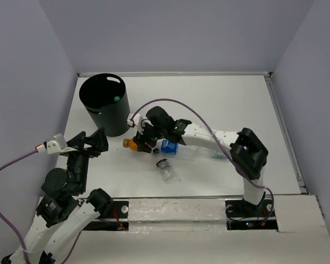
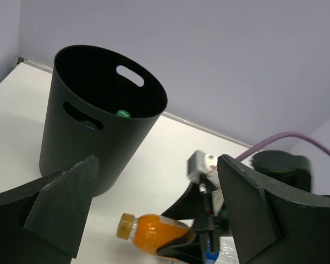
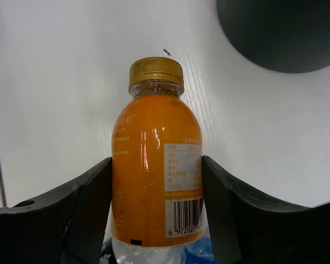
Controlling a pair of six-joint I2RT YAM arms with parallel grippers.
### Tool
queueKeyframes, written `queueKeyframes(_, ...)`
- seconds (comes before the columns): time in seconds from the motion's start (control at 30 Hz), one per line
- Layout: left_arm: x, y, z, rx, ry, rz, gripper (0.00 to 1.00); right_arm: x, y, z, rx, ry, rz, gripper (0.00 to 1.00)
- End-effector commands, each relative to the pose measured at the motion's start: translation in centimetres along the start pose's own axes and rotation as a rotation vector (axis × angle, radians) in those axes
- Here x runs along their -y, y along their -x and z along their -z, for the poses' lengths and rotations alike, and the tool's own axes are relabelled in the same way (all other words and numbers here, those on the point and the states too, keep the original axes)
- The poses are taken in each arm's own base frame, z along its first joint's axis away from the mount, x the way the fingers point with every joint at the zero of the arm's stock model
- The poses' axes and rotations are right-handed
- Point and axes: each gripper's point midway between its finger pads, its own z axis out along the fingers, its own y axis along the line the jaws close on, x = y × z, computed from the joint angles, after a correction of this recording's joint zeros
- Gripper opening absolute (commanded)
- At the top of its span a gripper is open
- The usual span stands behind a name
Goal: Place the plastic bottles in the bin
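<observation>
The left gripper [image 1: 91, 141] is being held spread and empty beside the black bin [image 1: 107, 118], in which a green cap [image 2: 122, 114] is being shown. Just right of the bin, the orange bottle [image 3: 157, 181], barcode reading 6 972027, is being clamped lying sideways by the right gripper [image 1: 143, 143].

We find soft, even light from overhead in all three views, bright on the white table [image 1: 220, 99] and free of hard shadows; only a faint shade gathers at the base of the bin [image 1: 113, 121]. The bin's inside reads almost black, with little detail. On the orange bottle [image 3: 154, 165] we note narrow vertical streaks of glare, yet its label and barcode are sharp. In the left wrist view the left gripper [image 2: 157, 162] has near fingers [image 2: 60, 198] that look soft and grainy, while the bin beyond is crisp. The glossy strip [image 1: 170, 212] at the table's near edge shines with reflections.
</observation>
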Motion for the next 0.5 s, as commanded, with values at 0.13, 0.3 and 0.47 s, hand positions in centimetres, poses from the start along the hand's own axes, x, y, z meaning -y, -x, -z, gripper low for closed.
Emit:
queueKeyframes(0.13, 0.0, 0.9, 0.0, 0.035, 0.006, 0.028, 0.99, 0.6, 14.8, 10.8, 0.418, -0.198, 0.114, 0.39)
queueKeyframes(0.3, -0.5, 1.3, 0.3, 0.039, 0.029, 0.052, 0.99, 4.3, 20.7, 13.2, 0.563, -0.399, 0.104, 0.37)
queueKeyframes(0.47, -0.1, 0.8, 0.8, -0.006, 0.007, 0.104, 0.99, 6.0, 28.5, 14.5, 0.762, -0.447, 0.122, 0.37)
